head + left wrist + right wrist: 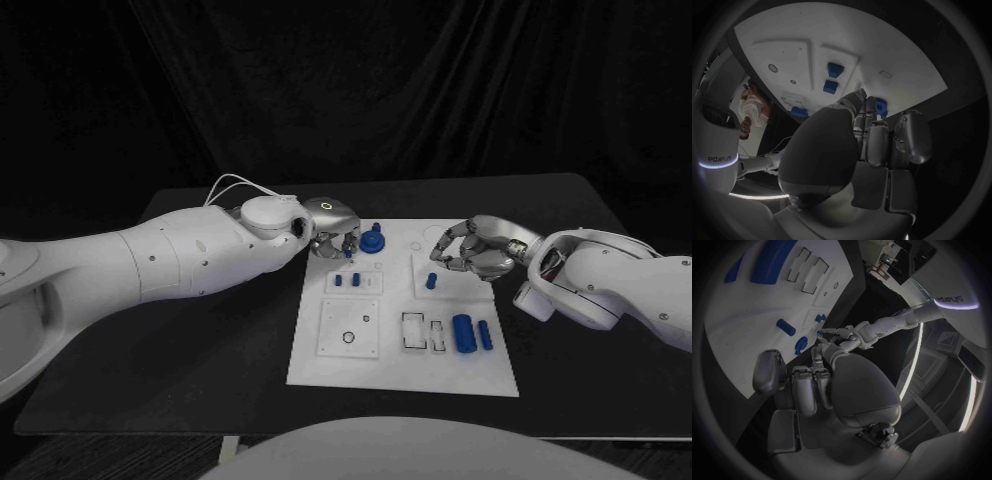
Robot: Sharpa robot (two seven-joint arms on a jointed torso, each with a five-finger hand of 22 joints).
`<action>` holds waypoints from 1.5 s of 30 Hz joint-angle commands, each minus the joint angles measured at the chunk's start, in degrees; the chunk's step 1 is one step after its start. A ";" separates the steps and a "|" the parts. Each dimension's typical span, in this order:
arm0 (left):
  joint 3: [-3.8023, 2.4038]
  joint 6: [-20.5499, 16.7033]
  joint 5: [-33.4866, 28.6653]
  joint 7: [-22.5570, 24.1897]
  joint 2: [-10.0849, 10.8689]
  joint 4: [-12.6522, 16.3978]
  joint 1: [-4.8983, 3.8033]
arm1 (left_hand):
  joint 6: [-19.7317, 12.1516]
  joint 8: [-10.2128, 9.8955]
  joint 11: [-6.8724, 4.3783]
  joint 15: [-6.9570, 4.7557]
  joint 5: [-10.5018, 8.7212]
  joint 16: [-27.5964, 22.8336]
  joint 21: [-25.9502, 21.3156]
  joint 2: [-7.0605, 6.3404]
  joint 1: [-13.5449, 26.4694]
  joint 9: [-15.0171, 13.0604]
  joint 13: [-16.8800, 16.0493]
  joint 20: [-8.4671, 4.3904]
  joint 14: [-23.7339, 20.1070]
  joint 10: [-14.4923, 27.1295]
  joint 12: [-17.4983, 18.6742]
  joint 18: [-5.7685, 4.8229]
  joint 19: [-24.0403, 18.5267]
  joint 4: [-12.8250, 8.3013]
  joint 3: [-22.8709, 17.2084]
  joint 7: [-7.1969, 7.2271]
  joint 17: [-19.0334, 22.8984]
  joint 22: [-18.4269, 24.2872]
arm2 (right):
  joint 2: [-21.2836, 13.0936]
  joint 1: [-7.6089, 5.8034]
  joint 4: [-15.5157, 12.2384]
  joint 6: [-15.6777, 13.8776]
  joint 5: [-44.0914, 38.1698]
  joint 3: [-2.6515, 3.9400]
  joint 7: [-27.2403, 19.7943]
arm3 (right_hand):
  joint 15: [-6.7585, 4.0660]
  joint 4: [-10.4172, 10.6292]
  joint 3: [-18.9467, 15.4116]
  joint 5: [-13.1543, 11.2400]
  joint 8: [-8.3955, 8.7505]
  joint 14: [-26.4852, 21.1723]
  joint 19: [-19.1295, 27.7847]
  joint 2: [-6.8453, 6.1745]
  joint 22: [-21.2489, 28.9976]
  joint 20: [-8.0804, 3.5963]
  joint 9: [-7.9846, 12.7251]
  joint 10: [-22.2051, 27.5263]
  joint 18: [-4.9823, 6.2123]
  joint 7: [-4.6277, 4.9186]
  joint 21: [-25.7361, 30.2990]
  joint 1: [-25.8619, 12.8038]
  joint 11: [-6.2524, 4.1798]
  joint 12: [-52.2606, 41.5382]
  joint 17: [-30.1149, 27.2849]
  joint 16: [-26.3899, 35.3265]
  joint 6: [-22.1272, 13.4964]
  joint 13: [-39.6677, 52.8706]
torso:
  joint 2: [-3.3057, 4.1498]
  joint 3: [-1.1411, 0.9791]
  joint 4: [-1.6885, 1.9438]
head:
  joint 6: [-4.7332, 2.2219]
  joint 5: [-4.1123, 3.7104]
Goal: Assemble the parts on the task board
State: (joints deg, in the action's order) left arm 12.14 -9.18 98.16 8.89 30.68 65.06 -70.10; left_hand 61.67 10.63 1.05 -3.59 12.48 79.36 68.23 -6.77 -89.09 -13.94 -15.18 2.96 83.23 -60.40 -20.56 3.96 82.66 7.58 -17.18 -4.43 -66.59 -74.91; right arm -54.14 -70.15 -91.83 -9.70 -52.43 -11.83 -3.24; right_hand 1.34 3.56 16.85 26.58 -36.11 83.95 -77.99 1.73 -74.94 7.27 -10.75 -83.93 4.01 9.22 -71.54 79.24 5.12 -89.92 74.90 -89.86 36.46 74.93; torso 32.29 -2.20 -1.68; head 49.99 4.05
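On the black worktop (188, 360) lies the white task board (404, 372), both arms reaching to its far edge. At its far left corner the left robot hand (335, 238) sits with fingers curled just beside a blue round part (372, 241) standing in the board; whether it grips that part I cannot tell. The right robot hand (476, 250), fingers curled and seemingly holding nothing, hovers at the far right. The long blue cylinder (464, 333) lies lengthwise, near-to-far, nearer the right arm.
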 commanded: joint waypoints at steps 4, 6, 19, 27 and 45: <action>-0.06 0.79 -0.04 0.13 -0.39 -0.18 0.19 | -0.48 -0.25 0.34 0.08 -0.34 -0.48 -0.44 0.01 0.69 -0.10 0.07 -0.16 -0.43 -0.21 0.42 0.44 -0.47 -0.10 -0.28 -0.03 0.29 -9.26 | 0.03 0.17 -0.03 0.40 -0.25 0.03 0.73 | -0.39 -0.38 -0.05 0.31 0.12 6.05 0.27 -0.02 -7.98 -0.12 0.11 -6.07 0.94 -0.06 0.31 0.46 -0.40 -0.08 15.10 -0.14 0.42 15.07 | 0.02 0.00 -0.01 | 0.01 -0.01; -0.06 0.86 -0.04 0.14 -0.51 -0.28 0.24 | -0.48 -0.25 0.34 0.08 -0.34 -0.48 -0.44 0.01 0.69 -0.10 0.07 -0.16 -0.43 -0.21 0.42 0.44 -0.47 -0.10 -0.28 -0.03 0.29 -9.26 | 0.04 0.17 -0.02 0.39 -0.25 0.03 0.71 | -0.39 -0.38 -0.05 0.31 0.12 6.05 0.27 -0.02 -7.98 -0.12 0.11 -6.07 0.94 -0.06 0.31 0.46 -0.40 -0.08 15.10 -0.14 0.42 15.07 | 0.01 0.00 -0.03 | 0.01 -0.04; -0.06 2.13 -0.04 0.29 -1.20 -0.97 0.49 | -0.68 -0.44 0.32 0.10 -0.31 -0.84 -0.96 0.04 0.60 -0.15 0.11 -0.13 -0.69 -0.50 0.53 0.53 -0.68 -0.24 -0.46 -0.01 0.94 -9.13 | -0.01 0.21 -0.04 0.35 -0.25 0.03 0.70 | -0.39 -0.38 -0.05 0.31 0.12 6.05 0.27 -0.02 -7.98 -0.12 0.11 -6.07 0.94 -0.06 0.31 0.46 -0.40 -0.08 15.10 -0.14 0.42 15.07 | 0.01 -0.01 -0.01 | 0.01 -0.35; -0.06 2.32 -0.04 0.32 -1.44 -1.04 0.53 | -0.70 -0.47 0.34 0.11 -0.30 -0.91 -0.95 -0.01 0.57 -0.18 0.14 -0.12 -0.74 -0.54 0.60 0.53 -0.69 -0.31 -0.49 -0.03 1.05 -9.13 | 0.04 0.22 -0.03 0.35 -0.25 0.03 0.70 | -0.39 -0.38 -0.05 0.31 0.12 6.05 0.27 -0.02 -7.98 -0.12 0.11 -6.07 0.94 -0.06 0.31 0.46 -0.40 -0.08 15.10 -0.14 0.42 15.07 | 0.01 0.00 -0.02 | 0.01 -0.38; -0.06 2.96 -0.04 0.25 -1.68 -0.97 0.65 | -0.83 -0.60 0.37 0.14 -0.30 -1.09 -1.21 -0.06 0.54 -0.21 0.19 -0.10 -0.87 -0.63 0.73 0.57 -0.80 -0.40 -0.57 -0.05 1.35 -9.07 | 0.14 0.24 0.01 0.43 -0.25 0.03 0.80 | -0.39 -0.44 0.04 0.32 0.13 6.05 0.35 -0.02 -7.94 -0.12 0.18 -6.07 0.98 -0.05 0.47 0.48 -0.39 -0.08 15.10 -0.14 0.46 15.07 | -0.01 -0.02 -0.03 | 0.01 -0.28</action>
State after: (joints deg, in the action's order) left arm 12.12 -7.01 98.16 8.82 29.19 64.02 -69.60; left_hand 61.28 9.97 1.40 -3.58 12.47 78.66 67.41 -6.77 -89.10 -14.06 -15.08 2.96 82.81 -60.75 -20.12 3.96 82.24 7.26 -17.50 -4.41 -65.32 -74.90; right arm -54.03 -70.06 -91.80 -9.65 -52.43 -11.83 -3.20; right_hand 1.34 3.56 16.85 26.58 -36.11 83.95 -77.99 1.73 -74.91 7.27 -10.62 -83.93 4.01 9.22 -71.20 79.23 5.12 -89.92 74.91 -89.85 36.46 74.93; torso 32.29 -2.22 -1.68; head 49.99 3.70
